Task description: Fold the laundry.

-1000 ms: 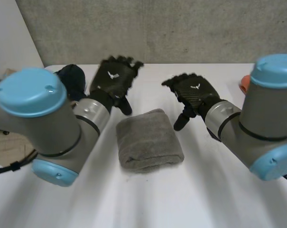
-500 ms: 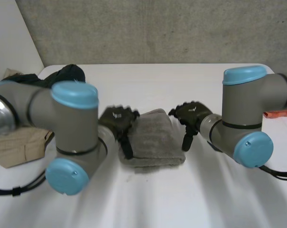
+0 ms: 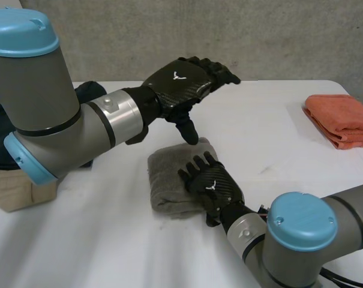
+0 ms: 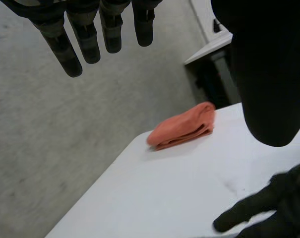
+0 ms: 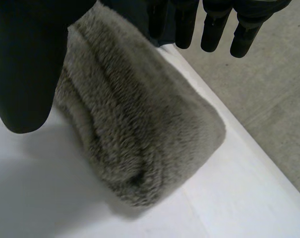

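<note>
Concrete wall stands behind the white table (image 3: 277,138) in the head view. The left hand (image 3: 178,84) hangs in the air above the far end of the folded grey towel (image 3: 166,180), with its fingers stretched out, its thumb pointing down and nothing in its hold. A small white emblem marks its back; it is a mark, not letters. The right hand (image 3: 212,187) bears the same emblem and lies over the near right part of the towel, fingers straight and spread. Whether it presses down I cannot tell. A folded orange cloth (image 3: 340,117) lies well apart at the table's right side, and a dark cloth (image 3: 92,91) sits behind the left arm (image 3: 49,120).

From the left wrist, the left hand's fingers (image 4: 85,39) are straight and set wide of the thumb (image 4: 269,74), grasping nothing. Beyond them the orange cloth (image 4: 182,126) rests near the table's (image 4: 140,198) edge, against grey concrete. The right hand's dark fingers (image 4: 278,208) show below the thumb.

From the right wrist, the grey towel (image 5: 140,129) lies on the table (image 5: 40,198) under the right hand's palm, its pile thick and its folded layers showing along one side. The fingers (image 5: 211,29) reach straight over the towel and the thumb (image 5: 26,64) stands off to its side, so nothing curls around the cloth. Concrete wall (image 5: 269,124) shows past the table's edge.
</note>
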Robot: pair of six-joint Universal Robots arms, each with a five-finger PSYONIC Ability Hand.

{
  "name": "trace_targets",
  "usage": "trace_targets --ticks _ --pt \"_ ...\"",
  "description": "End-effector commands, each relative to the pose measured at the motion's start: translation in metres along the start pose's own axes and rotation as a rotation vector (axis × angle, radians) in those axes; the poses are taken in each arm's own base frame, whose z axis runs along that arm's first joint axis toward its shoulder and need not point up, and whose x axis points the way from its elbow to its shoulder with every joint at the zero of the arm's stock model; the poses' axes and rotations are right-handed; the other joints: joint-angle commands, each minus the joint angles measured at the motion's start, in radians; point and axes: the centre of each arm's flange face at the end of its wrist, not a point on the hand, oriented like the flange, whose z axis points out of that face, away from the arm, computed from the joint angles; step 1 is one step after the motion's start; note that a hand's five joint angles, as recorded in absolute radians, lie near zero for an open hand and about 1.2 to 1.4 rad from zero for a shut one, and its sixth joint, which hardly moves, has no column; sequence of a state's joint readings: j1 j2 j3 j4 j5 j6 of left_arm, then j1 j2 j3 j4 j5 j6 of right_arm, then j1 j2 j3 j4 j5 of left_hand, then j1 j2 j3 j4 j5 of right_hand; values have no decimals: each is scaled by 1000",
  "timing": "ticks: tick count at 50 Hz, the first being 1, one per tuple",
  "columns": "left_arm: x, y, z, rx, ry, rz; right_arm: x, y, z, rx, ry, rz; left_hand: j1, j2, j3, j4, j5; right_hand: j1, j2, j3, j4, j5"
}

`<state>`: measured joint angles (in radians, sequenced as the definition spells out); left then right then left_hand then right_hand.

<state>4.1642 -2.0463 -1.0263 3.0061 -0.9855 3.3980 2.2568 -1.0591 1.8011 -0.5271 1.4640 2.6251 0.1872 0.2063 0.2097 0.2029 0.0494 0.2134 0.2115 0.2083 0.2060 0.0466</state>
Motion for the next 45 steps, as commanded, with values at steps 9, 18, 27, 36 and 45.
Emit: trace_targets --ticks 9,18,27,36,45 --pt "6 7 2 -17 22 -20 5 6 40 73 57 -32 -9 -28 -31 -25 -46 106 108 111 113 98" --pt "4 1 1 -1 18 -11 23 -12 61 140 102 -20 -9 -28 -31 -25 -46 1183 1185 1188 1190 1175" --pt "-6 -31 3 92 -18 5 143 -67 70 315 378 1 -9 -28 -31 -25 -46 1183 1185 1188 1190 1175" --pt "-23 -78 -4 254 -97 -10 312 -60 62 455 638 -6 -3 -22 -26 -19 -40 1183 1185 1188 1190 1175" --pt "-18 -67 -1 236 -87 -44 420 54 63 420 706 -46 9 -10 -14 -7 -28 1183 1185 1188 1190 1175"
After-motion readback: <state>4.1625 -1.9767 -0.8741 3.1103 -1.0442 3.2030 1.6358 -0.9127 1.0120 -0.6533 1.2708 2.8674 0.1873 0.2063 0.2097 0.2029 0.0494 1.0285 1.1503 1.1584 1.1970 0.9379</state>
